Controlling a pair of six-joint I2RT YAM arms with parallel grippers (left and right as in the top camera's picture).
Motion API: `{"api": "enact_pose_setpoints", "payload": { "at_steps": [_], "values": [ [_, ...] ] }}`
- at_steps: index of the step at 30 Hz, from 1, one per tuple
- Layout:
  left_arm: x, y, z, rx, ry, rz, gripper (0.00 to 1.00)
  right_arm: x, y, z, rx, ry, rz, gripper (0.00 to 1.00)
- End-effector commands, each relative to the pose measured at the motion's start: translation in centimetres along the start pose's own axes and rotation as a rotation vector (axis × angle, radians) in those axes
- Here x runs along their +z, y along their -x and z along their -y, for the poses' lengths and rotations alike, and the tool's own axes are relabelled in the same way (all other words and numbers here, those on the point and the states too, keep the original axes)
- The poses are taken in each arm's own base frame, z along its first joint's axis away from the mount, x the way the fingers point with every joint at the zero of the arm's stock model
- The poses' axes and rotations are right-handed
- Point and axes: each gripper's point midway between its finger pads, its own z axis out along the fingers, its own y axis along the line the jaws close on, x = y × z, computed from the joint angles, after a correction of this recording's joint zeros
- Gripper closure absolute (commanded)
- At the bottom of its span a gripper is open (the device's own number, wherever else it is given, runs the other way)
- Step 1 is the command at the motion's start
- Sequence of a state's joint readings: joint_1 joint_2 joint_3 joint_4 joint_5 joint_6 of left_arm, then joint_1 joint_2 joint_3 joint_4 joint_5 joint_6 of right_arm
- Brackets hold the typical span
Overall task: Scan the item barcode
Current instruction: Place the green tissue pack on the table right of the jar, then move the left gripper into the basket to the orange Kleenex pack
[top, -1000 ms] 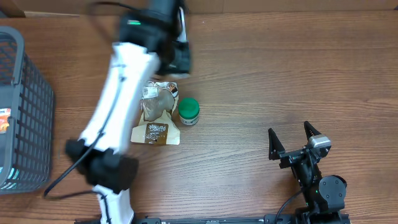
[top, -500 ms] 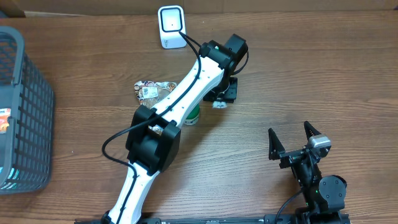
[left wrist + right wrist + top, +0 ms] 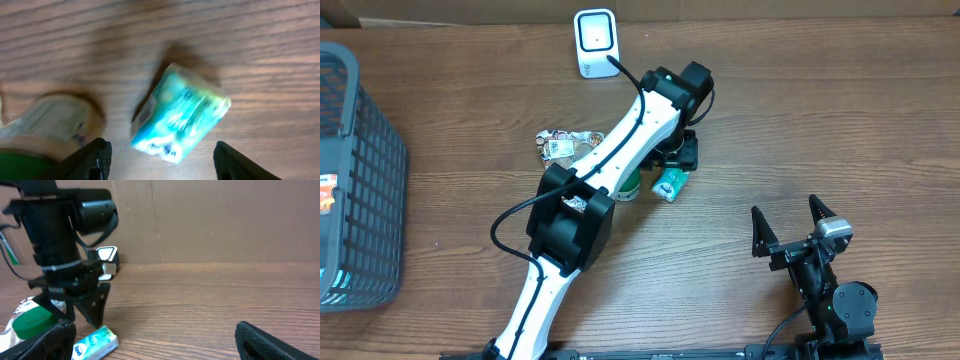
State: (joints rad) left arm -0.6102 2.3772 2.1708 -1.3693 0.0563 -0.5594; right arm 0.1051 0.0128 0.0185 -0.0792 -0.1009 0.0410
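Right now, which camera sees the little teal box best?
Left wrist: the teal box is big and central, though blurry. Overhead shows it tiny; right wrist shows it small, low in the left corner.

Left hand [image 3: 678, 155] seemingly open, far out front; right hand [image 3: 785, 207] spread wide.

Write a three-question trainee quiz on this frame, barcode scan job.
1. True or false: the left gripper clamps the teal packet.
2. Which stands closest to the packet? A) basket B) green-lidded jar C) white scanner
3. Fill in: the right gripper has its jaws ___.
Key: 1 false, the packet lies on the table with the jaws apart; 2 B; 3 open.
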Motion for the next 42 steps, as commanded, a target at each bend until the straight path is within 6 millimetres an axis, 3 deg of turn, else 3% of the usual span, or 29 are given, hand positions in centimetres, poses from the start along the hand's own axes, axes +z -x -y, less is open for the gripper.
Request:
{"api": "enact_pose_setpoints", "payload": {
  "at_steps": [1,6,11,18,23,27,28,32,34,42],
  "values": [
    [-6.5,2.9,-1.2,-0.030,-0.062,0.133,0.30,0.0,-0.2,0.0,0.003,0.002,0.004,0.00],
    [-17.0,4.2,-4.3,-0.059,-0.144,0.323,0.30,0.0,-0.2,0.0,0.004,0.002,0.004,0.00],
    [-27.1,2.4,-10.3,-0.103,-0.186,0.525,0.30,0.0,-0.2,0.0,0.004,0.002,0.004,0.00],
    [-37.0,-2.3,-21.5,-0.294,-0.150,0.798,0.32,0.0,-0.2,0.0,0.004,0.002,0.004,0.00],
    [-40.7,-6.4,-30.6,-0.533,-0.058,0.932,0.30,0.0,-0.2,0.0,0.003,0.002,0.004,0.00],
    [-40.8,-9.2,-38.0,-0.754,0.040,0.945,0.28,0.0,-0.2,0.0,0.004,0.002,0.004,0.00],
    [-39.8,-10.1,-40.6,-0.834,0.070,0.910,0.29,0.0,-0.2,0.0,0.004,0.002,0.004,0.00],
    [-36.0,-12.1,-45.3,-1.009,0.127,0.769,0.31,0.0,-0.2,0.0,0.003,0.002,0.004,0.00],
    [-32.7,-13.4,-48.2,-1.100,0.163,0.661,0.32,0.0,-0.2,0.0,0.003,0.002,0.004,0.00],
    [-25.8,-13.4,-54.0,-1.202,0.113,0.580,0.30,0.0,-0.2,0.0,0.004,0.002,0.004,0.00]
  ]
}}
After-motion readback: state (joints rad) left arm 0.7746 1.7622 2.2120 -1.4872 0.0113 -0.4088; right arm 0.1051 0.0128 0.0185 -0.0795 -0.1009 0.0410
